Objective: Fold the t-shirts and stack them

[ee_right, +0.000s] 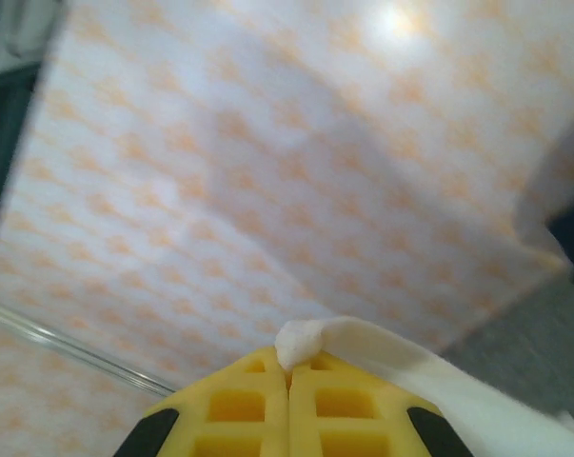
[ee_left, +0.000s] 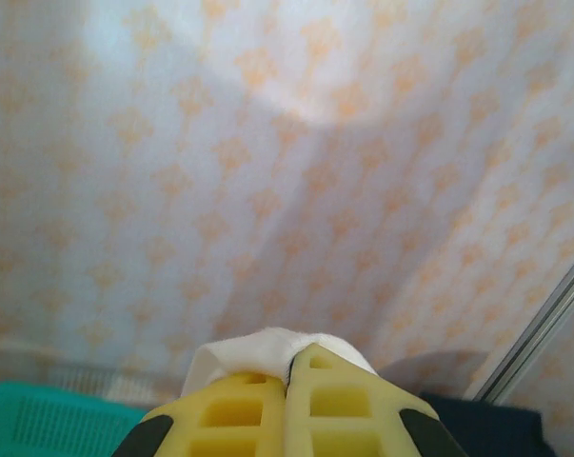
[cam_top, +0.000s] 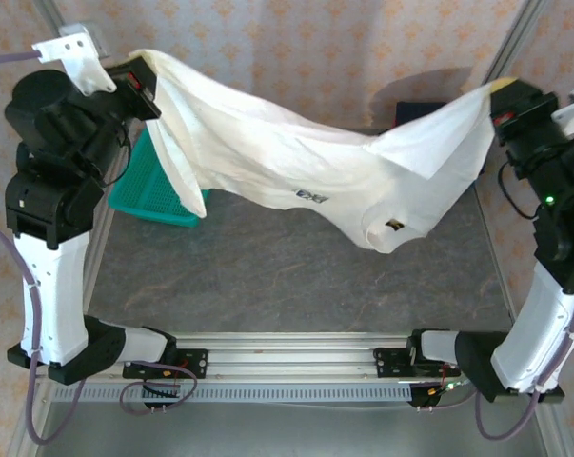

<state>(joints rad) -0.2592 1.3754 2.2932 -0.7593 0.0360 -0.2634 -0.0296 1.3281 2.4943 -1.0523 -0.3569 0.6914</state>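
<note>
Teal basket (cam_top: 155,197), ten o'clock: contents hidden. White t-shirt (cam_top: 296,162): stretched aloft, sagging; left jaws, right jaws clamped tight on its ends.

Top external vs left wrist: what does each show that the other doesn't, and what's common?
Top external, not left wrist: the whole white t-shirt hanging spread between the left gripper and the right gripper above the table, with its small chest print.
Left wrist, not top external: the yellow fingers up close, shut together on a pinched fold of the t-shirt.
Both: the white t-shirt, the teal basket and the patterned backdrop.
</note>
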